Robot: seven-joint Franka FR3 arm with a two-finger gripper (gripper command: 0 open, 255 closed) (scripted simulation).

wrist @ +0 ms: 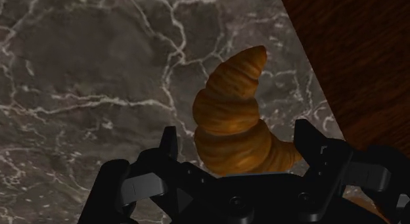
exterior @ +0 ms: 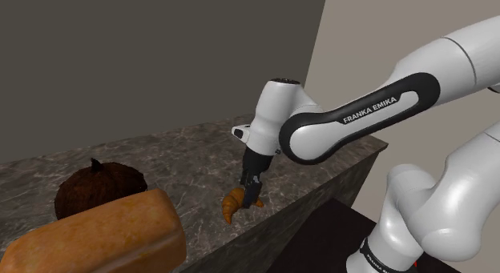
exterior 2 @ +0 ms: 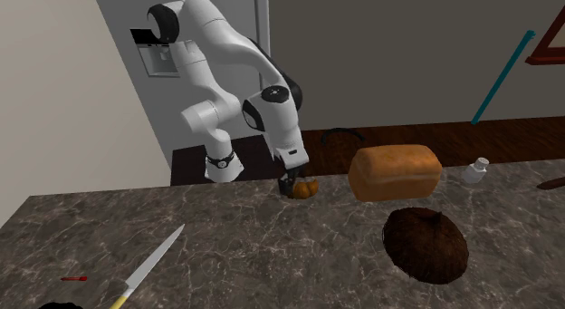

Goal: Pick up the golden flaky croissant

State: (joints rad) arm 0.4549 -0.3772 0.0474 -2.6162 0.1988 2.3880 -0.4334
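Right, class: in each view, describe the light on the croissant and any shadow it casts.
Shoulder view: croissant glows orange against the dim counter, no distinct shadow. Second exterior view: flat, even light, no glare. Wrist view: ridges softly shaded, no cast shadow.

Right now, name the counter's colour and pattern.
The counter is dark grey-brown with white marble-like veins, clearest in the wrist view.

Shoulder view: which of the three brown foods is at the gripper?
The golden curved croissant, between the open fingers of the black gripper; the tan bread loaf and the dark brown round lump lie toward that view's left.
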